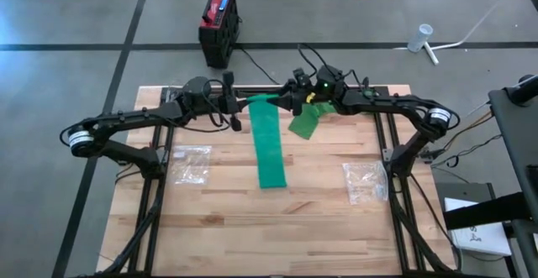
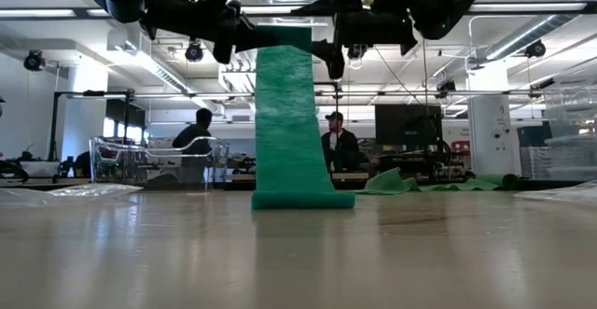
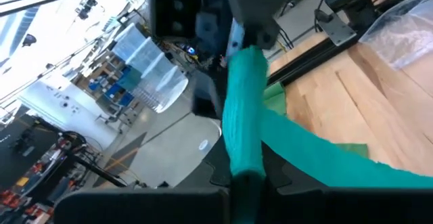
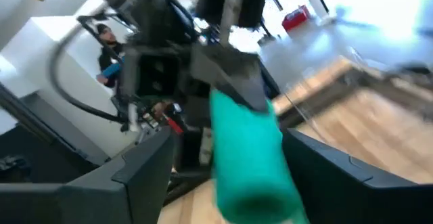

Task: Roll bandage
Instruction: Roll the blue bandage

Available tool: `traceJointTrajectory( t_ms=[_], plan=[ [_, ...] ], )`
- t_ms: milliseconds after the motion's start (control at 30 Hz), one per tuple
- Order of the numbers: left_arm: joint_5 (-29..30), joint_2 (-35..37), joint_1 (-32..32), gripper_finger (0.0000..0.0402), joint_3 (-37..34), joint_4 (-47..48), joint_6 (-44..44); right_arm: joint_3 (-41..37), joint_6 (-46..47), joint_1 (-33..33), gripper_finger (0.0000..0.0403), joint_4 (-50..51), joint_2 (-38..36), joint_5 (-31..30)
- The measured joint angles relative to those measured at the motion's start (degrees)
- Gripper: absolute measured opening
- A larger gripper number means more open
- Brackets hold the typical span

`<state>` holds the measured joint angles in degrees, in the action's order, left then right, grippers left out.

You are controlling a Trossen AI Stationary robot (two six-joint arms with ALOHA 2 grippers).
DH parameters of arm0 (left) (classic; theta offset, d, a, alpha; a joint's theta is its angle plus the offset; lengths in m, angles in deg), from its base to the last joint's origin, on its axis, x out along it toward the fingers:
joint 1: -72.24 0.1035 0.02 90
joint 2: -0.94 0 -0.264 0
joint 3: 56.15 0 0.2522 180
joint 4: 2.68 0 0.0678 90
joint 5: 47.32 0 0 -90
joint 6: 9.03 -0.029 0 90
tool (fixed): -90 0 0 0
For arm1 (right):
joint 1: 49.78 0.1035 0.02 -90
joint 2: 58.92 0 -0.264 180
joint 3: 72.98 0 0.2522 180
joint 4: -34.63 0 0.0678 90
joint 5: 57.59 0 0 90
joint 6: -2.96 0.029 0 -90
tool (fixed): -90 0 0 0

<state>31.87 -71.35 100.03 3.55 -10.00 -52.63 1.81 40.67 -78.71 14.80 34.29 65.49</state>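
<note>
A green bandage point(image 1: 269, 144) hangs as a flat strip from a rolled part point(image 2: 284, 36) held high over the far middle of the table. Its lower end point(image 2: 300, 197) lies folded on the wood. My left gripper point(image 3: 247, 183), level and coming from the left, is shut on the roll. My right gripper point(image 4: 230, 139) faces it from the right, open, with its fingers on either side of the roll's free end point(image 4: 250, 163). My left gripper pinches one end of the rolled part point(image 3: 245, 163) between its two fingers, level, from the table's left. The roll sticks straight out along the fingers toward my right gripper, clear of the table. The loose strip point(image 3: 325, 160) leads off it down to the wood. My right gripper has the roll's other end between its open fingers; whether a finger point(image 4: 142, 176) touches it, I cannot tell.
A second green bandage point(image 1: 304, 123) lies crumpled on the table by the right arm. Two clear plastic bags lie left point(image 1: 190, 164) and right point(image 1: 366, 181). Black frame rails point(image 1: 160, 177) run along both sides. People stand in the room beyond.
</note>
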Motion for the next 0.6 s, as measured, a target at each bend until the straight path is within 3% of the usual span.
traceJointTrajectory(
  t_ms=[433, 600],
  plan=[
    [1.7, 0.0, 0.0, 0.0006, -0.2, -0.3, -1.2, 1.5, 3.3, 0.0, 0.0205, 0.6, 0.7, 0.0],
    [1.7, 0.0, 0.0, 0.0006, -0.2, -0.1, -2.4, 1.5, 5.3, 0.0, 0.0203, 1.3, 0.7, -0.1]
  ],
)
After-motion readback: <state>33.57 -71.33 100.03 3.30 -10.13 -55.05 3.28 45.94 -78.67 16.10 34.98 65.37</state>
